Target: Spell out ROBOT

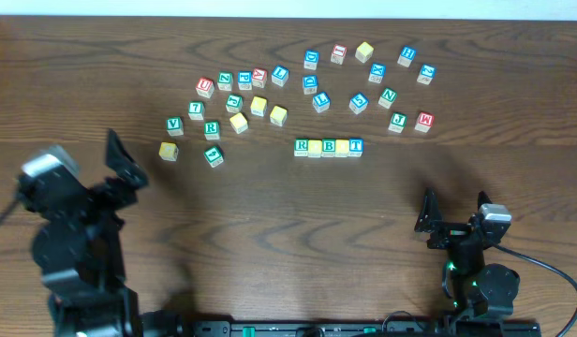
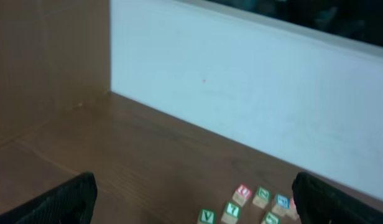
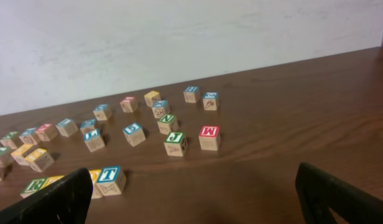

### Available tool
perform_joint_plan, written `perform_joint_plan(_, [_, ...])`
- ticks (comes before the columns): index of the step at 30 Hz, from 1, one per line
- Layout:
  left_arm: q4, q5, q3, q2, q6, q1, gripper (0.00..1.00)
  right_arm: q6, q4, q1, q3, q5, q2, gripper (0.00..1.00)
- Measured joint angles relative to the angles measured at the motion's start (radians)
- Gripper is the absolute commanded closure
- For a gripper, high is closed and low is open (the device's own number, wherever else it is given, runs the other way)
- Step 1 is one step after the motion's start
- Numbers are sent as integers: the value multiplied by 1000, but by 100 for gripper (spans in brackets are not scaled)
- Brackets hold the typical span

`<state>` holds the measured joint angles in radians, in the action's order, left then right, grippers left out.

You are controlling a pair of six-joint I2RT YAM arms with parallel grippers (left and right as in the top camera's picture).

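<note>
A row of five cubes lies mid-table: green R [image 1: 301,146], a yellow cube [image 1: 315,147], green B [image 1: 329,146], a second yellow cube [image 1: 342,147] and blue T [image 1: 356,146], all touching side by side. The right wrist view shows the row's end, with the T [image 3: 109,177] in full view and the R [image 3: 35,185] partly behind my finger. My left gripper [image 1: 125,161] [image 2: 194,208] is open and empty, raised at the left, well away from the row. Near the front right, my right gripper [image 1: 454,212] [image 3: 198,202] is open and empty too, short of the row.
Several loose letter cubes are scattered behind the row, among them a red U [image 1: 205,86] [image 2: 243,191], a green V [image 1: 174,124] [image 2: 207,216], a spare green R [image 1: 211,129], a red M [image 1: 423,121] [image 3: 209,134] and a green J [image 3: 175,142]. A white wall [image 2: 253,93] borders the far edge.
</note>
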<state>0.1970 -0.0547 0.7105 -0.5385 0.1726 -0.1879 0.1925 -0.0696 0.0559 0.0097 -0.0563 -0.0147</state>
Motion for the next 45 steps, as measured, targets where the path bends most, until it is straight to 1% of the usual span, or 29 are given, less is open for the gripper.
perform_joint_plan(3, [-82, 0, -131, 89, -65, 31, 1, 0, -1, 0, 0, 0, 0, 1])
perform_joint_plan(4, [-129, 0, -209, 141, -104, 45, 1, 0, 0, 0, 0, 0, 0, 1])
perform_joint_plan(7, [-214, 0, -357, 233, -180, 55, 1, 0, 0, 0, 0, 0, 0, 1])
perform_joint_plan(12, [-236, 0, -541, 375, -262, 55, 1, 0, -1, 0, 0, 0, 0, 1])
perform_joint_plan(17, [-241, -1, -657, 507, -305, 55, 1, 0, 0, 0, 0, 0, 0, 1])
perform_joint_plan(21, [-229, 0, -698, 526, -327, 56, 1, 0, 0, 0, 0, 0, 0, 1])
perform_joint_plan(28, [-178, 4, -694, 528, -357, 59, 1, 0, 0, 0, 0, 0, 0, 1])
perform_joint_plan(45, [-175, 4, -691, 528, -361, 59, 1, 0, 0, 0, 0, 0, 0, 1])
